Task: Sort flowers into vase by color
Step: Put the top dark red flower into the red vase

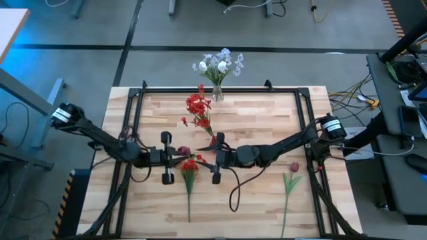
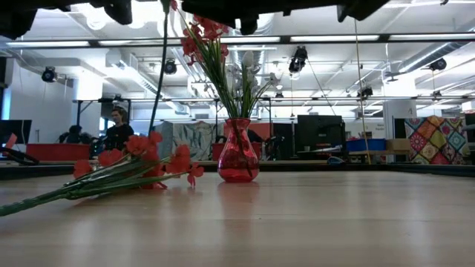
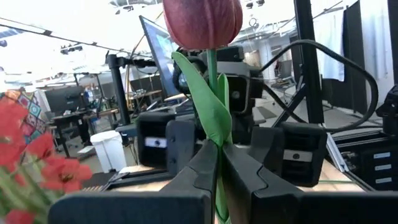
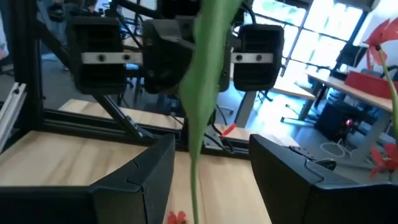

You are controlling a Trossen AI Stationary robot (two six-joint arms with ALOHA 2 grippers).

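A dark pink tulip bud (image 1: 183, 152) on a green stem sits between my two grippers above the table's middle. My left gripper (image 1: 176, 157) is shut on it; the bud (image 3: 202, 22) rises just past its fingertips (image 3: 217, 155). My right gripper (image 1: 202, 159) faces it from the right and is open. In the right wrist view its fingers stand on either side of the tulip's stem (image 4: 198, 118) without touching. A red cluster flower (image 1: 190, 168) lies flat on the table below them. A red vase (image 2: 239, 152) holds red flowers (image 1: 197, 107). My left gripper pinches the tulip's stem (image 3: 216, 183) between its two fingers, a short way below the bud where a leaf wraps the stem. The fingers come level from the table's left, across the stem. The tulip is lifted clear, and its thin stem (image 2: 158, 81) hangs down toward the table.
White and pale-blue flowers (image 1: 219, 65) stand in a clear vase at the far edge. Another pink tulip (image 1: 291, 170) lies on the table's right part. A black frame rail (image 1: 220, 89) borders the table. A person (image 2: 119, 127) sits in the room behind.
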